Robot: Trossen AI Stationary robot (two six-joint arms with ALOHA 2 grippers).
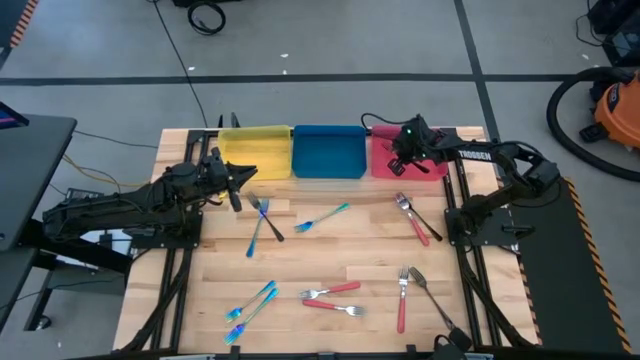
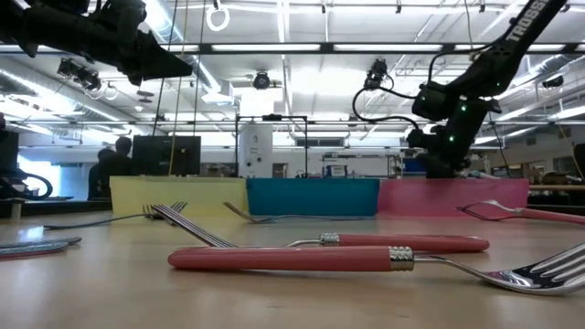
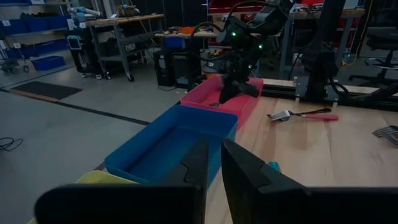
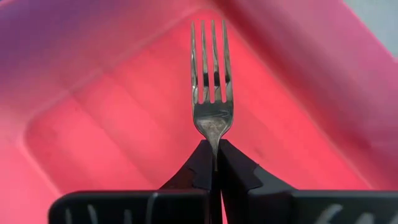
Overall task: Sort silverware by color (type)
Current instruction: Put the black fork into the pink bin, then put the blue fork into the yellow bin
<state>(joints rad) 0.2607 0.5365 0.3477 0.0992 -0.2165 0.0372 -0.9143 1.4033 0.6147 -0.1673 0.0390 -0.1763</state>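
The right claw, clenched on the neck of a fork, holds it above the red tray at the worktop's far edge to drop it there, while the left claw waits beside the yellow tray, nearly closed and empty.

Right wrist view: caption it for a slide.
Right hand pinches a silver fork over the red tray.
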